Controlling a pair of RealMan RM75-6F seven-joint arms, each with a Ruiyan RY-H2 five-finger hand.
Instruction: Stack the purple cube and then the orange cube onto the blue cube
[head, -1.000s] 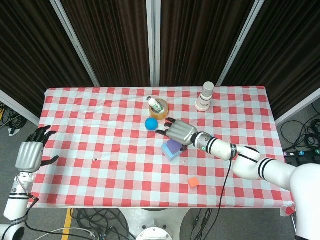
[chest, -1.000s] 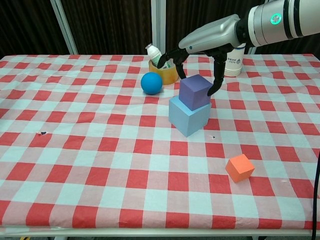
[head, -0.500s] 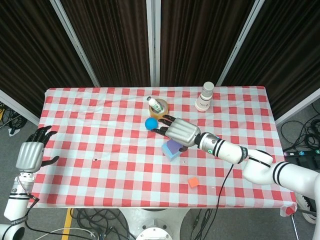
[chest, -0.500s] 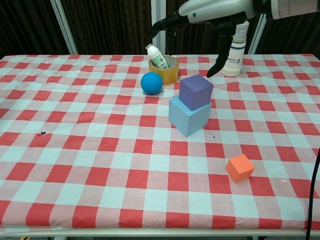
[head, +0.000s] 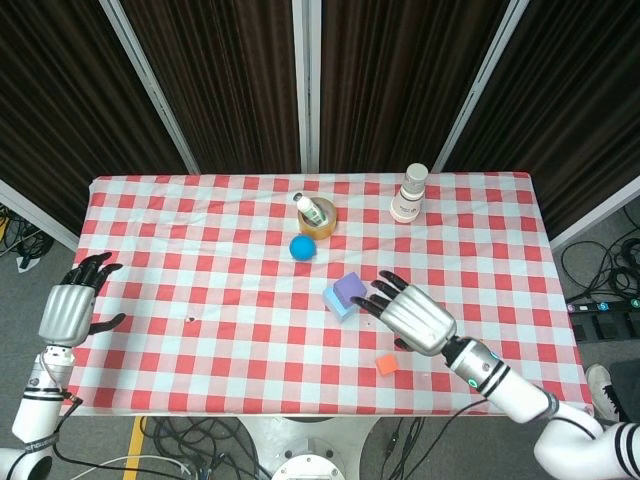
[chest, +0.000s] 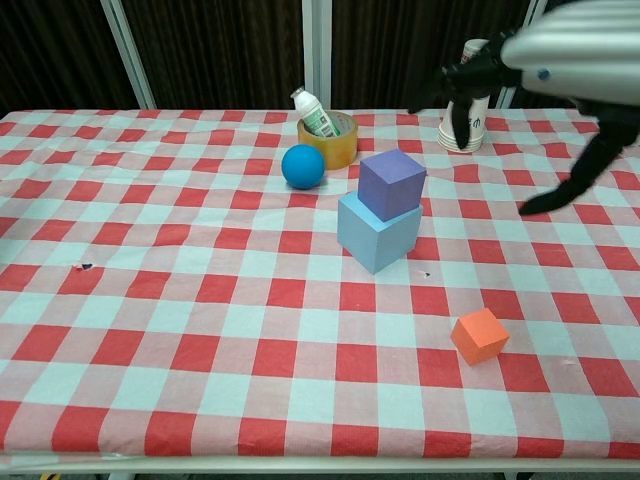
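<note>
The purple cube (chest: 391, 183) (head: 350, 289) sits on top of the blue cube (chest: 377, 232) (head: 337, 301) near the table's middle, slightly turned on it. The orange cube (chest: 479, 335) (head: 387, 364) lies alone on the cloth toward the front right. My right hand (head: 413, 316) (chest: 548, 60) hovers raised to the right of the stack and above the orange cube, fingers spread, holding nothing. My left hand (head: 66, 308) hangs off the table's left edge, fingers apart and empty; the chest view does not show it.
A blue ball (chest: 302, 166) lies behind the stack on the left. A yellow tape roll (chest: 337, 146) with a small white bottle (chest: 314, 112) in it stands at the back. A white cup stack (chest: 461, 113) stands back right. The checked tablecloth (chest: 180, 330) covers the table.
My right hand let go of the purple cube, rose and swung back toward the front right, away from the stack. The purple cube stays on the blue cube. The left hand barely moved.
</note>
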